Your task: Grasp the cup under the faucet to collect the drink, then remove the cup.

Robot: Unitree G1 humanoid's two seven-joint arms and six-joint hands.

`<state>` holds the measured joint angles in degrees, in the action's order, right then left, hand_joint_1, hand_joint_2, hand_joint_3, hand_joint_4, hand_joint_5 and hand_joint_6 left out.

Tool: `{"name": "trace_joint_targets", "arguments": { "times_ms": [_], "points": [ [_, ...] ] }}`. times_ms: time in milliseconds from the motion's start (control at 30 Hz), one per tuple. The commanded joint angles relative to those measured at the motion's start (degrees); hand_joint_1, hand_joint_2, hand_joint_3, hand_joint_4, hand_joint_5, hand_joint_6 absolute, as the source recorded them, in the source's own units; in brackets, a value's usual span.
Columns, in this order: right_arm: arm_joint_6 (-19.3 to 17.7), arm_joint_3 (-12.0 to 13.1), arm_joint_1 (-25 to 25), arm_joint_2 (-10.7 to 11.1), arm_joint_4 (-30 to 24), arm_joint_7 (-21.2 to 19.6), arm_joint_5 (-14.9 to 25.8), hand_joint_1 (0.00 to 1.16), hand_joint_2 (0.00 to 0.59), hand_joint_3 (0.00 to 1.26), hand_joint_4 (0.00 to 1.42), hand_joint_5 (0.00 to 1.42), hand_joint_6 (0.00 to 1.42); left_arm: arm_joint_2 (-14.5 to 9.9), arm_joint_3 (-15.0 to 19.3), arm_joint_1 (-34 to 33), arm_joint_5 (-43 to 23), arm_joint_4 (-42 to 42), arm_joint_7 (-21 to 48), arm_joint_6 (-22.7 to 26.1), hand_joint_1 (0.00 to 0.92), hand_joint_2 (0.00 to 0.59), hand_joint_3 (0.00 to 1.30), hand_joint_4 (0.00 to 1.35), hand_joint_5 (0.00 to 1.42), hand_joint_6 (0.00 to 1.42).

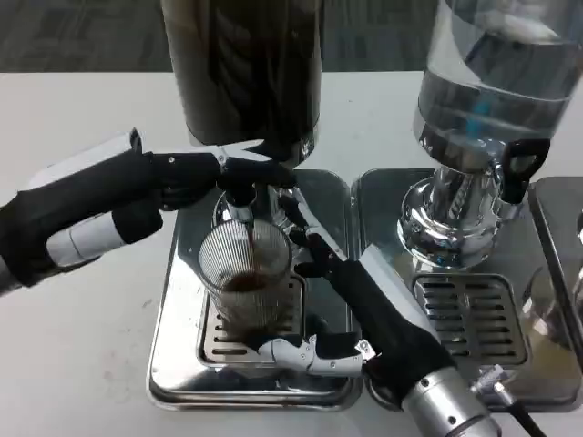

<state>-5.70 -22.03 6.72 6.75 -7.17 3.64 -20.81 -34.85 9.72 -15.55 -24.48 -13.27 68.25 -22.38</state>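
A clear ribbed cup stands on the drip grate of the left steel tray, right under the faucet of the dark drink dispenser. A thin dark stream falls into the cup, and brown drink lies at its bottom. My right hand is open around the cup, with fingers behind its right side and the thumb low across its front. My left hand presses on the black tap handle above the faucet.
A second dispenser with clear liquid stands at the right on its own steel tray, with a black tap. White table lies to the left and in front.
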Motion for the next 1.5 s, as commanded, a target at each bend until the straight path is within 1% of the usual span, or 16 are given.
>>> {"name": "trace_joint_targets", "arguments": {
  "times_ms": [33, 300, 667, 900, 1233, 1300, 1500],
  "points": [
    [-0.2, 0.0, -0.6, -0.8, 0.2, 0.0, 0.5, 0.96, 0.186, 0.00, 0.00, 0.06, 0.20, -0.9, -1.4, 1.1, 0.9, 0.6, 1.4, -0.6, 0.000, 0.048, 0.28, 0.07, 0.14, 0.06],
    [-0.4, 0.0, -1.1, -1.1, 0.7, 0.1, 0.6, 0.97, 0.186, 0.00, 0.00, 0.06, 0.19, -1.1, -1.5, 0.9, 1.5, 0.3, 1.2, -1.8, 0.000, 0.052, 0.28, 0.07, 0.14, 0.06],
    [-0.4, -0.1, -1.6, -1.5, 1.6, -0.1, 0.5, 0.97, 0.186, 0.00, 0.00, 0.06, 0.18, -1.3, -1.6, 1.0, 1.5, 0.0, 1.1, -2.2, 0.000, 0.056, 0.28, 0.07, 0.14, 0.06],
    [-0.5, -0.2, -2.6, -2.3, 2.3, -0.1, 0.2, 0.97, 0.187, 0.00, 0.00, 0.06, 0.18, -1.3, -1.6, 1.3, 1.4, 0.1, 1.0, -2.2, 0.000, 0.056, 0.28, 0.07, 0.14, 0.06],
    [-0.4, -0.5, -3.4, -2.6, 2.7, -0.1, 0.2, 0.99, 0.186, 0.00, 0.00, 0.06, 0.18, -1.3, -1.5, 1.6, 1.5, 0.4, 0.7, -2.0, 0.000, 0.057, 0.29, 0.07, 0.14, 0.06],
    [-0.2, -0.5, -3.6, -2.7, 2.7, -0.1, 0.2, 1.01, 0.192, 0.00, 0.00, 0.06, 0.18, -1.3, -1.6, 1.6, 1.4, 0.5, 0.6, -2.0, 0.000, 0.057, 0.29, 0.07, 0.14, 0.06],
    [0.0, -0.7, -3.7, -2.7, 2.6, 0.1, 0.3, 1.01, 0.187, 0.00, 0.00, 0.06, 0.18, -1.2, -1.1, 1.8, 1.2, 0.4, -0.1, -2.0, 0.000, 0.057, 0.28, 0.07, 0.14, 0.06]
  ]
}}
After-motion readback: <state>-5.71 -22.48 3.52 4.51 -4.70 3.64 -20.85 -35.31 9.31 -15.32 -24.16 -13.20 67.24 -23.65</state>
